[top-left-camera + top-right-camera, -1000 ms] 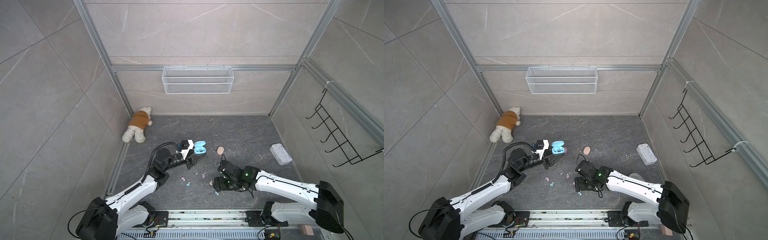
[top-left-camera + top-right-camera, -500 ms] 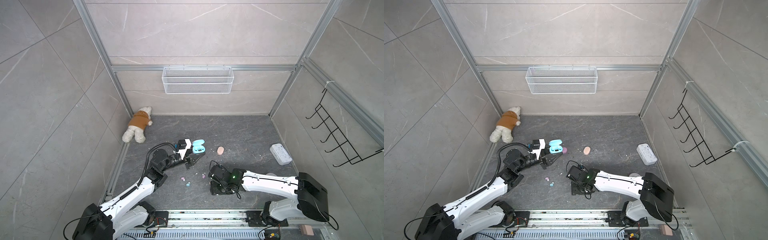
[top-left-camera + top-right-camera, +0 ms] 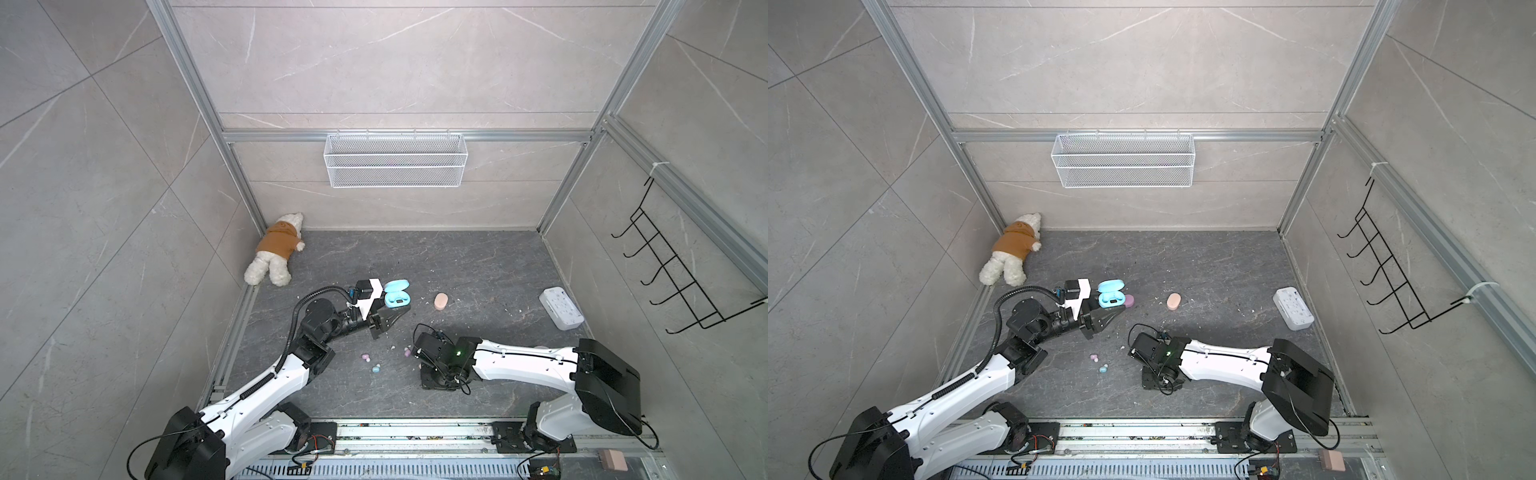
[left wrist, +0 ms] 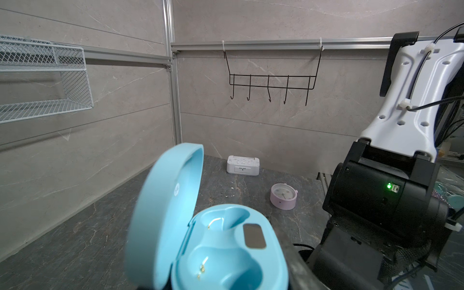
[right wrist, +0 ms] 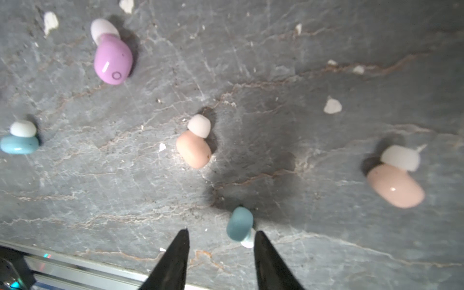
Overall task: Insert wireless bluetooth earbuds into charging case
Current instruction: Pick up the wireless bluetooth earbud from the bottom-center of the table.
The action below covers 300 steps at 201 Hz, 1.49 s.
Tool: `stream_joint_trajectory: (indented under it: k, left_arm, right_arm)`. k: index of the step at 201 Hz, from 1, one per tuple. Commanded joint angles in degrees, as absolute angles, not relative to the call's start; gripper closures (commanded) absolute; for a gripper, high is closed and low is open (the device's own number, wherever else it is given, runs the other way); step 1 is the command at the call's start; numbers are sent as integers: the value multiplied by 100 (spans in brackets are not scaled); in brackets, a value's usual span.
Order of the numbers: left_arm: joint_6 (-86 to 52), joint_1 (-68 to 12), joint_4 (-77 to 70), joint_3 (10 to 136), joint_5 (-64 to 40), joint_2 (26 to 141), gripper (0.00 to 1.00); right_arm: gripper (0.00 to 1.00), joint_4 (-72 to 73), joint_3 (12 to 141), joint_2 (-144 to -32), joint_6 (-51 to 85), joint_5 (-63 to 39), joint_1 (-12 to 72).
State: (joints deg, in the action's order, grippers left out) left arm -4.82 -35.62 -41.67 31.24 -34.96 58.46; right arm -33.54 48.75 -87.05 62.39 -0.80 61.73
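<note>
Step in hand: pick-up of an earbud, none yet seated. The right pincer (image 5: 222, 231) stands over the bench (image 3: 478, 266) near the middle of its front edge, jaws apart and grasping nothing. A light blue earbud (image 5: 239, 223) lies just off the tips, close against one finger rather than centred between them. The left pincer (image 3: 399, 313) is clenched on the light blue charging case (image 3: 397, 296), held off the bench left of centre with its lid open; both wells show empty in the left wrist view. In my judgement the next move calls for a small sideways correction to centre the bud, a descent, a gentle closure, then a carry to the held case. Loose nearby lie a lilac earbud (image 5: 113, 59), a peach earbud (image 5: 194, 148), a paler peach earbud (image 5: 395, 185) and another blue earbud (image 5: 20, 144); closing off-centre could flick the target among them. White crumbs (image 5: 332, 106) litter the surface. The peach case (image 3: 440, 301), the white socket block (image 3: 561, 307) near the right edge and the plush bear (image 3: 278, 249) in the far left corner obstruct nothing.
</note>
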Motion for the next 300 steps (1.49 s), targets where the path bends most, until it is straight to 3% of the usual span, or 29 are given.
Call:
stream_joint_trajectory:
  k: [1,143,242,300]
  left_arm:
    - [-440,-3549,-4368,3167,-3553,5701,89]
    - [-917,-3549,-5137,2674,-3359,5910,89]
    - [-730,-3558,-4751,2769,-3461,5826,88]
    - [-664,-3556,-4591,2889,-3557,5833,88]
  right_arm:
    - [57,-3246,4843,-8840,6348,-16,6120]
    - [63,-3485,4807,-9100,6344,-81,6076]
    - [80,-3619,4814,-9088,6280,24,6082]
    - [84,-3813,4977,-8851,5977,421,6078]
